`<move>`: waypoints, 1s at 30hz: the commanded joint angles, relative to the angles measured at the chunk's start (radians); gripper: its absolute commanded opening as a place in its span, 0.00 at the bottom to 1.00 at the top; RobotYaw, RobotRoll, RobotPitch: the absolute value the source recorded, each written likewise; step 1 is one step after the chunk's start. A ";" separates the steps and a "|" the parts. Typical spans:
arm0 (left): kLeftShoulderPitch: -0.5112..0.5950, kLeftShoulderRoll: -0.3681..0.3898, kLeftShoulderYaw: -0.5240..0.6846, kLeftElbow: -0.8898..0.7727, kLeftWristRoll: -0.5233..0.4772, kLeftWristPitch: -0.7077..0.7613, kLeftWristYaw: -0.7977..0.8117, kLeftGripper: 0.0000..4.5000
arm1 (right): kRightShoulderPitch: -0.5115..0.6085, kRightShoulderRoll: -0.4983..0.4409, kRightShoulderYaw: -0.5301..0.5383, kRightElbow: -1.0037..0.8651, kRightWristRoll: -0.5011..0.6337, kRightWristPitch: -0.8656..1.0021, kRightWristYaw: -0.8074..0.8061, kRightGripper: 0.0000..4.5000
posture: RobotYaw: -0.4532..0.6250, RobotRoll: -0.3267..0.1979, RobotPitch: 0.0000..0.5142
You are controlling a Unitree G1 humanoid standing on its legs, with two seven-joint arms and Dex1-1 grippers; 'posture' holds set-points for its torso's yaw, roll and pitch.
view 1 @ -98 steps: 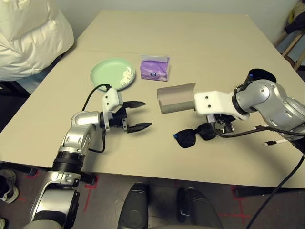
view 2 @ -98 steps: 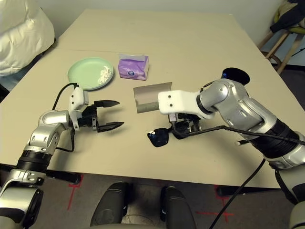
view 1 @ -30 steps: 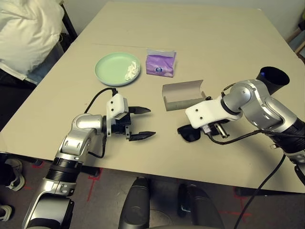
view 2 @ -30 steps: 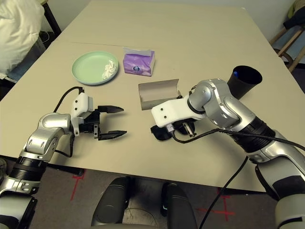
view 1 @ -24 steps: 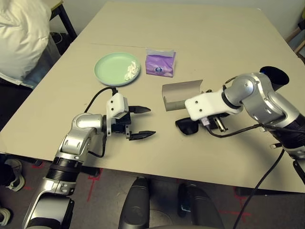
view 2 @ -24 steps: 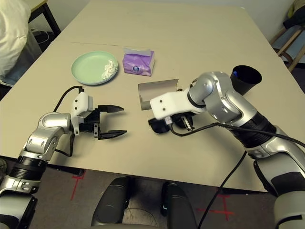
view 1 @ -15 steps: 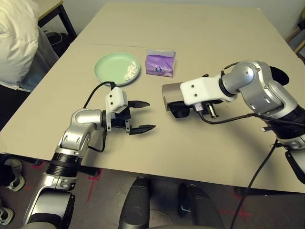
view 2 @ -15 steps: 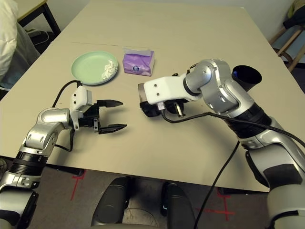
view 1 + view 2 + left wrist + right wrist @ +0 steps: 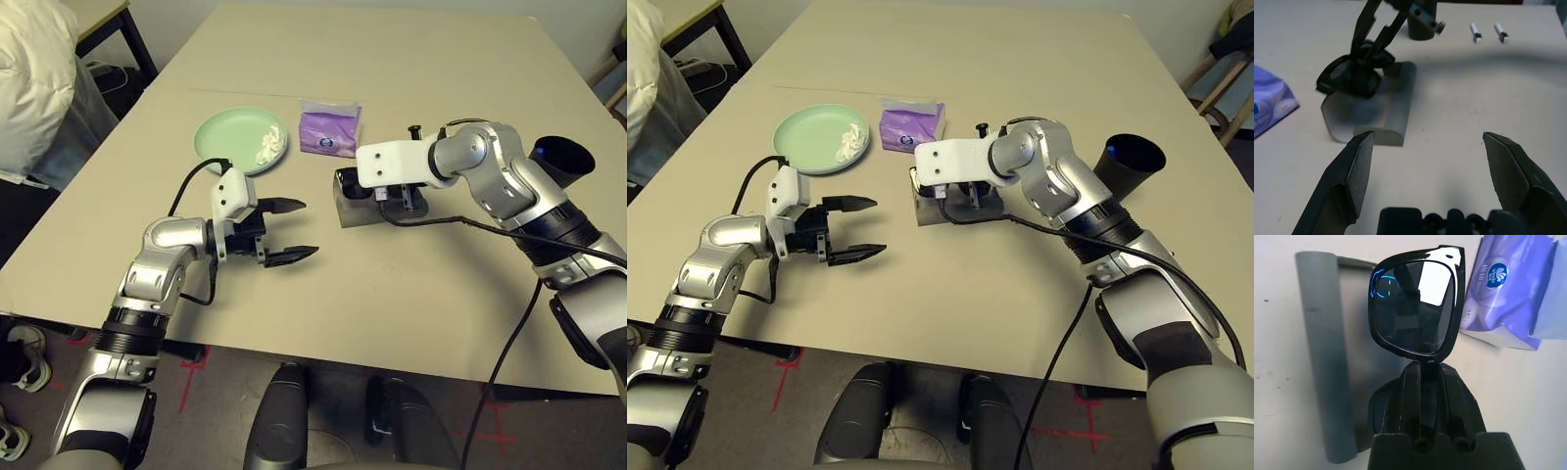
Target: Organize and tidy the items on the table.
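My right gripper [image 9: 1422, 368] is shut on the black sunglasses [image 9: 1418, 303] at the bridge. It holds them just over the open grey-brown glasses case [image 9: 1320, 357] at mid-table; whether they touch it I cannot tell. The left wrist view shows the sunglasses [image 9: 1354, 73] hanging at the case [image 9: 1383, 115]. My left gripper [image 9: 305, 228] stands open and empty, left of the case and near the front. A pale green plate [image 9: 235, 137] with a white crumpled tissue [image 9: 269, 147] lies at the back left. A black cup [image 9: 561, 157] stands to the right.
A purple tissue pack [image 9: 330, 130] sits between the plate and the case. Two small sticks [image 9: 1475, 32] lie on the table [image 9: 392, 59] nearer to me than the cup. A person in a white jacket [image 9: 34, 88] is at the left edge. A chair [image 9: 1215, 59] stands at the far right.
My right gripper has carried the sunglasses from the near table, away from me and to the left, to over the open case. The left gripper has barely shifted and stays open.
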 commanded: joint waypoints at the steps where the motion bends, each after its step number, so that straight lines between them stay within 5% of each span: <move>1: -0.003 -0.006 0.003 -0.026 -0.032 0.000 -0.021 1.00 | -0.019 0.009 0.016 0.024 -0.022 -0.037 -0.011 0.07 | 0.71 0.62 0.23; 30: 0.006 0.004 -0.005 -0.058 -0.026 0.038 0.000 1.00 | 0.076 0.019 0.016 0.083 -0.098 -0.149 -0.047 0.07 | 0.72 0.62 0.24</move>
